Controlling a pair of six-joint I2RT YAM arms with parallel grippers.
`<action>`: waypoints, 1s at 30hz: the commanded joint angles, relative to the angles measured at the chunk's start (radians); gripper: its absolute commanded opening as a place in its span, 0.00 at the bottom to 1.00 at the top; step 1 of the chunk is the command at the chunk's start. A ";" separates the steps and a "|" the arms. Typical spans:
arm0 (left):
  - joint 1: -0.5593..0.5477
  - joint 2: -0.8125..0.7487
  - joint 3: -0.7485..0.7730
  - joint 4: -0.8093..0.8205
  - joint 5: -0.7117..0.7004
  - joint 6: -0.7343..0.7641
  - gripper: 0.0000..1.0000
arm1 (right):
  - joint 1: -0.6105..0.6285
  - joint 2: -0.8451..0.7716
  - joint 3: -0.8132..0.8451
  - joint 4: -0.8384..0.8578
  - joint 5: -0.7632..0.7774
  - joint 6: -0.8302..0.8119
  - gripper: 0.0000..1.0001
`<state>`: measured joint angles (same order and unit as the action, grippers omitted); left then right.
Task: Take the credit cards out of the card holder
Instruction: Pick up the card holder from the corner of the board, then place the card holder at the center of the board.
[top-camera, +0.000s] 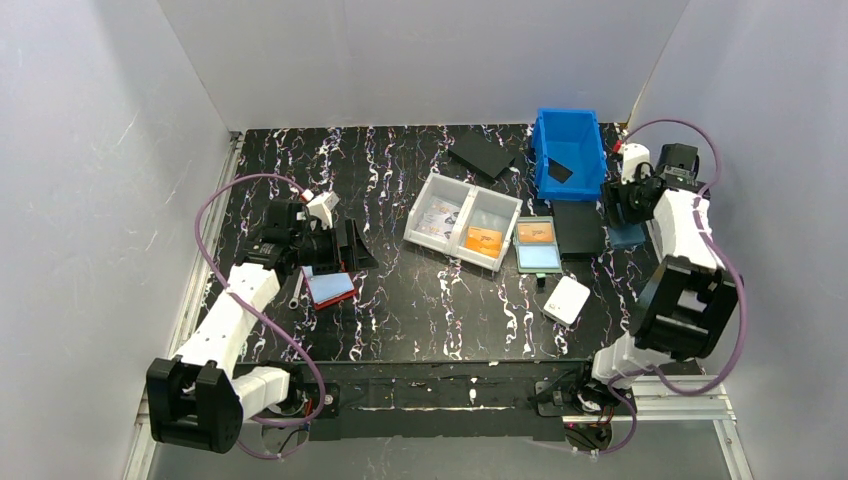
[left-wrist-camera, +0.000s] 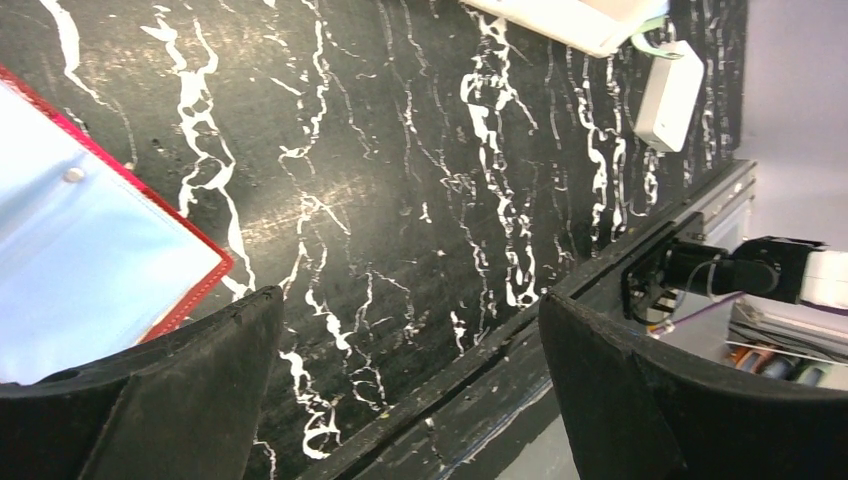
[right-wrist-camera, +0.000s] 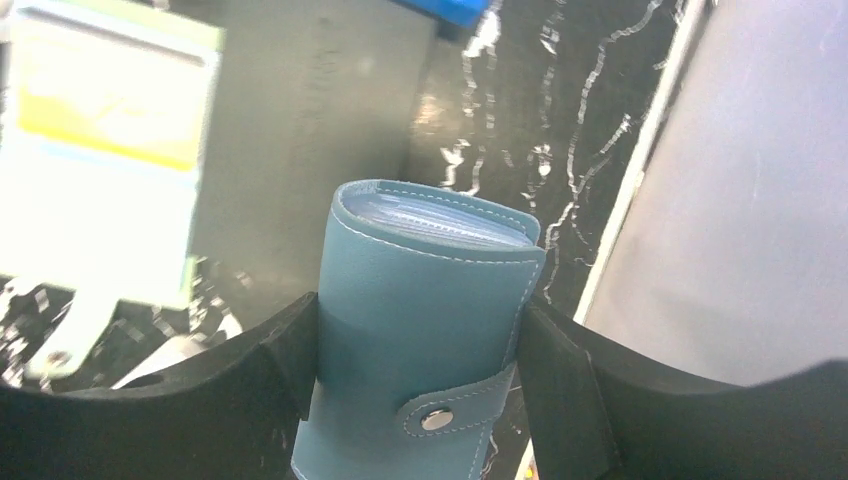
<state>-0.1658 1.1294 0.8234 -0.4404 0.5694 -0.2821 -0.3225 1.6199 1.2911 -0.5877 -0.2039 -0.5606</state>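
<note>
1. While fastened by its snap tab (right-wrist-camera: 440, 415), wedged between the fingers (right-wrist-camera: 250, 390) of the right gripper (right-wrist-camera: 418, 310): the blue stitched card holder (right-wrist-camera: 425, 330), at the right side of the table (top-camera: 400, 300), near the wall.
2. Clear sleeves (right-wrist-camera: 430, 222) visible at its open end. Cannot tell whether any cards sit inside them.
3. Right fingers partly spread, one against each long side of the card holder, gripping it as far as the wrist view shows.
4. Just beside it on the left, a flat black pad (top-camera: 578, 228); left of that, touching, a teal holder (top-camera: 536, 245) with an orange card in its upper half.
5. Behind the pad, a blue bin (top-camera: 568, 150) with a dark piece lying inside.
6. Toward the middle, a clear two-part tray (top-camera: 462, 220): pale card (top-camera: 437, 218) in the left part, orange card (top-camera: 483, 240) in the right.
7. Nearer the arms, a small white box (top-camera: 566, 299), apart from the teal holder.
8. Far back, left of the bin, a black sheet (top-camera: 483, 152) lying flat.
9. Well apart on the left side, the left gripper (left-wrist-camera: 410, 300), spread fully wide, holding nothing, over bare tabletop.
10. Just beside its left finger, a red-edged holder (left-wrist-camera: 90, 260) with a pale blue face, flat on the table.
</note>
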 joint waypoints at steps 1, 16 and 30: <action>0.002 -0.072 0.003 0.018 0.090 -0.063 0.98 | 0.097 -0.166 -0.047 -0.132 -0.089 -0.085 0.73; -0.026 -0.242 -0.156 0.095 0.132 -0.341 0.98 | 1.157 -0.314 -0.265 -0.034 0.069 0.165 0.75; -0.196 -0.421 -0.366 0.234 -0.077 -0.598 0.98 | 1.356 0.005 -0.199 0.167 0.049 0.333 0.98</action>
<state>-0.3275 0.7525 0.5098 -0.2955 0.5564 -0.7685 1.0332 1.5871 1.0256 -0.4702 -0.0921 -0.2829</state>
